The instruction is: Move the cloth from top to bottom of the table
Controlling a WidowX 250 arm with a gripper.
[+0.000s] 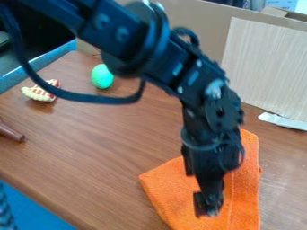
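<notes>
Apparently, the cardboard (201,18) behind the table (96,148) belonged to a box or a screen, with a flap at the upper right; which of the two, and what it held, I could not tell. A pale panel (264,67) with wood grain stood against its front, and a whitish strip (285,122) lay near the foot of this panel.

The black arm came in from the upper left, and its gripper (207,206) hung down over the orange cloth (165,182). How far open the gripper was, I could not tell, and also not whether it touched the cloth or had hold of it. The cloth was spread, with some folds, on the lower right part of the table, and it reached the bottom edge of the view.

Farther back, on the left side, were a green egg-shaped thing (103,76) and a cream toy with red marks (39,93), set apart. A brown rod-like piece (10,132) lay at the left edge.
</notes>
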